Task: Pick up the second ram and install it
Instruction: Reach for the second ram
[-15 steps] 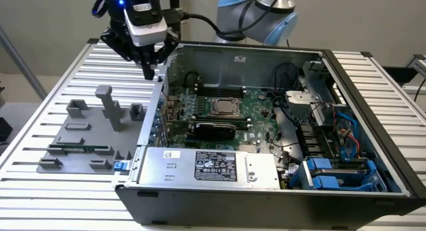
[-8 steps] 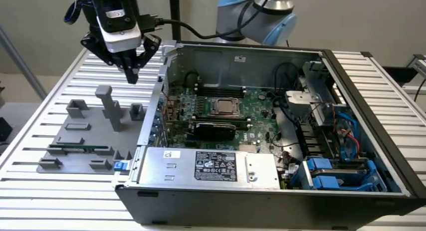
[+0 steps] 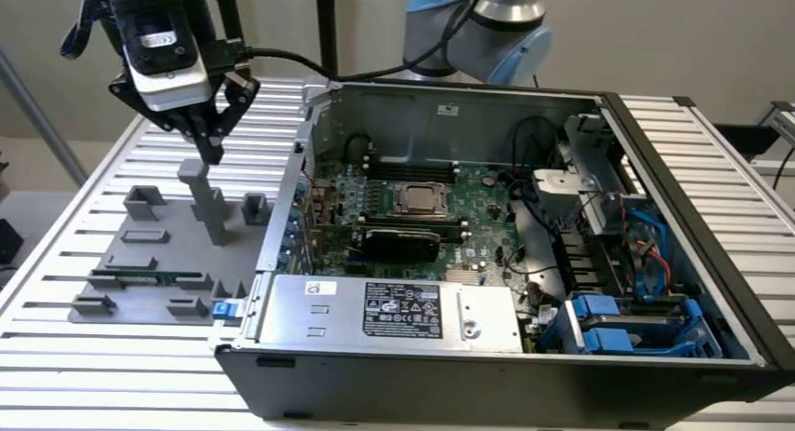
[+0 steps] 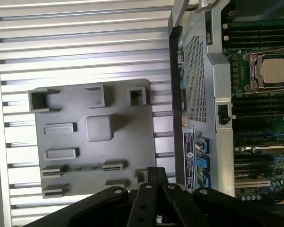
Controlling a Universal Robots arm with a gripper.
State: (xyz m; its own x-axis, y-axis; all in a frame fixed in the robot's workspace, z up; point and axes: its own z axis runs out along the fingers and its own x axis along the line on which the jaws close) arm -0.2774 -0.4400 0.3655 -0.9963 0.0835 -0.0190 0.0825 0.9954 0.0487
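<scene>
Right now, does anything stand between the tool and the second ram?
Seen from the exterior view, the tool hangs just over the tall grey post of the holder tray. The second ram lies in its slot nearer the camera, uncovered. A straight low path would pass clear of that post.

An open computer case (image 3: 695, 217) sits mid-bench (image 3: 74, 366), baring its motherboard (image 3: 478, 203), processor socket (image 3: 423, 200), power supply (image 3: 397, 308) and blue drive bays (image 3: 621, 333). Just beside it, toward the bench's edge at the exterior view's left, lies a grey holder plate (image 3: 168, 256).
</scene>
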